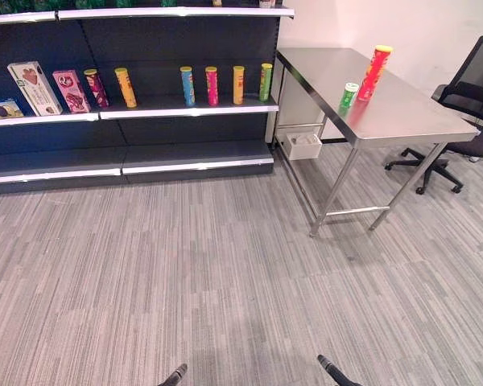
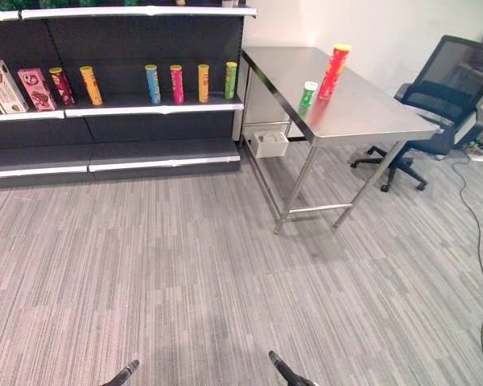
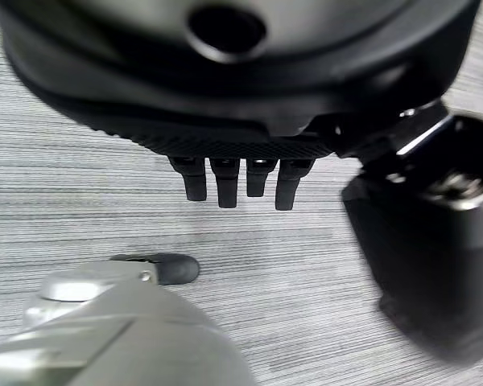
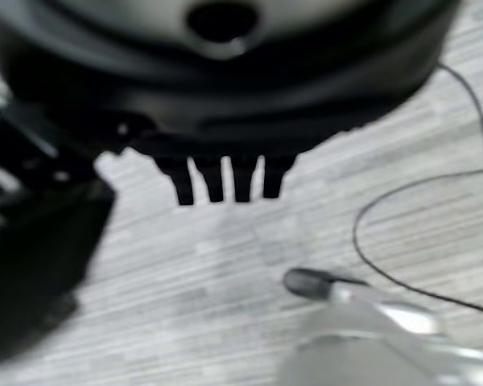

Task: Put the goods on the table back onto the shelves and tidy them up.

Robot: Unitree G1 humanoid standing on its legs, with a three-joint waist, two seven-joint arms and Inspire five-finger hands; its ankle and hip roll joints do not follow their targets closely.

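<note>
Nothing has gone back yet, as far as I can judge: two goods stand on the counter [image 1: 402, 112] — one tall red can [image 1: 374, 72] and one short green can [image 1: 349, 95] just beside it, both upright — and I stand well back from them on the carpet. My left robot hand [image 3: 233, 181] hangs low over the floor with its fingers straight and nothing in them; my right robot hand [image 4: 225, 178] hangs the same way, fingers straight and empty. The shelf [image 1: 189, 108] to the left of the counter holds a neat row of four cans, blue [image 1: 187, 86], pink [image 1: 212, 85], yellow [image 1: 238, 84] and green [image 1: 266, 81], then two more cans further left — a dark red one [image 1: 96, 88] and an orange one [image 1: 125, 87], both upright. Three boxes [image 1: 35, 88] sit beyond those. So both counter cans are left to carry over.
</note>
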